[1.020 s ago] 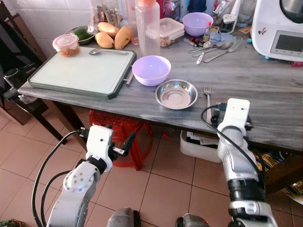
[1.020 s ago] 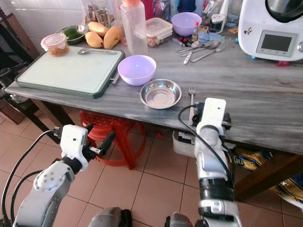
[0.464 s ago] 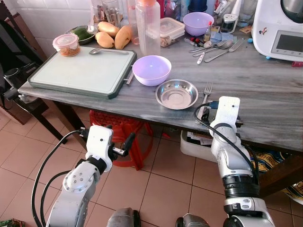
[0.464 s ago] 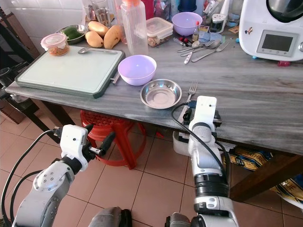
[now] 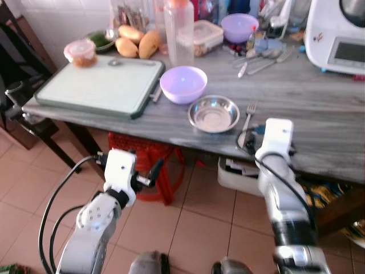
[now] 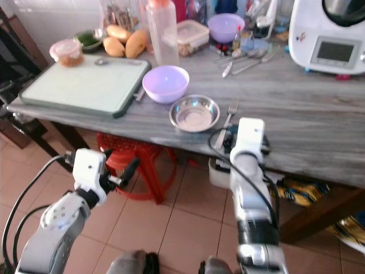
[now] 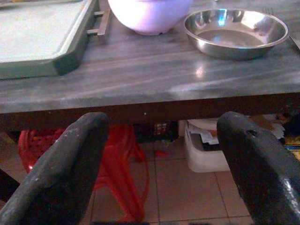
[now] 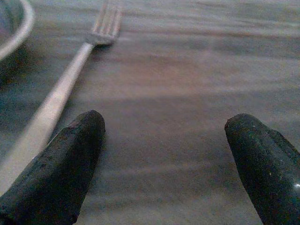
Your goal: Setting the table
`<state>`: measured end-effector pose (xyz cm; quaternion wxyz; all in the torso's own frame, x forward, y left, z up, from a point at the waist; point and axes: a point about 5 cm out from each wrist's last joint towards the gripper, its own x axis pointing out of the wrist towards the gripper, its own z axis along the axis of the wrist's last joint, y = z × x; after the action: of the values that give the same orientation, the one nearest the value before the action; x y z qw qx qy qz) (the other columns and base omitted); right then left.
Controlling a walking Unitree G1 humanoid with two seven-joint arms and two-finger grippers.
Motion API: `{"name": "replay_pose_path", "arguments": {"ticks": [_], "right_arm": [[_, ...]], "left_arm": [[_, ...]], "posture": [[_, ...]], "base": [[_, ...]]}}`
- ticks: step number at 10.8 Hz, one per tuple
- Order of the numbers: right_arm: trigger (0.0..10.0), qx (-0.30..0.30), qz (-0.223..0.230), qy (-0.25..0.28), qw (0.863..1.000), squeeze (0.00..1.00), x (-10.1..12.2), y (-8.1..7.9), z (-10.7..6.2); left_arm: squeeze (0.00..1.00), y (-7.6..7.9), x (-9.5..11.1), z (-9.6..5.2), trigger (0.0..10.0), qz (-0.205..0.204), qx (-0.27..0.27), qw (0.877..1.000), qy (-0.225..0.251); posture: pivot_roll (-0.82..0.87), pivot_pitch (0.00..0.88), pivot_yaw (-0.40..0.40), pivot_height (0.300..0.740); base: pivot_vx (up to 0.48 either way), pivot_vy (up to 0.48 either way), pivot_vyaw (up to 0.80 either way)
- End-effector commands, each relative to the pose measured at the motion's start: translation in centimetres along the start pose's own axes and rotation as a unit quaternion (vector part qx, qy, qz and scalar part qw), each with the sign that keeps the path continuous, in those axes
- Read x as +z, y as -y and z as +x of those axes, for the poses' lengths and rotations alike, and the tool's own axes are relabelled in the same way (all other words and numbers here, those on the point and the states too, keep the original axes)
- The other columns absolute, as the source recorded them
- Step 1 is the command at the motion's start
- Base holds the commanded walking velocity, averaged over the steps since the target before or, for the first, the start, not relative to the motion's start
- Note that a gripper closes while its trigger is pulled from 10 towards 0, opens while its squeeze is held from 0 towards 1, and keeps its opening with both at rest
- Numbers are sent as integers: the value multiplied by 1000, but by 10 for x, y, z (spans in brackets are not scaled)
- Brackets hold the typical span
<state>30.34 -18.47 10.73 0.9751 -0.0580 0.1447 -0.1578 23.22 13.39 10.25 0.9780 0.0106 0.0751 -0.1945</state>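
Right at the near edge of the grey wood-grain table (image 5: 319, 108), the right gripper (image 8: 164, 154) holds its two black fingers (image 8: 56, 164) spread wide over the tabletop. A silver metal fork (image 8: 61, 89) lies flat just beside one finger, outside the gap, not touched, its tines pointing toward the far side of the table. Next to the fork sits one shallow round steel dish (image 5: 213, 113), and beyond it one lilac plastic bowl (image 5: 183, 84); a second lilac bowl (image 5: 239, 27) stands at the back. One green-rimmed pale cutting board (image 5: 97, 85) lies to the left. The left gripper (image 7: 164, 159) hangs in front of the table edge, fingers parted, empty. Loose cutlery (image 5: 262, 57) at the back is blurred and hard to count.
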Motion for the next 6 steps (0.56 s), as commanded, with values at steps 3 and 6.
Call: {"name": "replay_pose_path", "arguments": {"ticks": [3, 6], "right_arm": [[10000, -27, -19, 50, 998, 0, 6, 15, -18], [10000, -68, -13, 67, 995, 0, -1, 36, -27]], "left_arm": [[0, -3, 3, 3, 10000, 0, 9, 1000, 12], [0, -4, 4, 6, 10000, 4, 11, 1000, 22]], "posture": [[28, 9, 83, 740], [10, 0, 90, 740]], "base": [[0, 0, 0], [0, 0, 0]]}}
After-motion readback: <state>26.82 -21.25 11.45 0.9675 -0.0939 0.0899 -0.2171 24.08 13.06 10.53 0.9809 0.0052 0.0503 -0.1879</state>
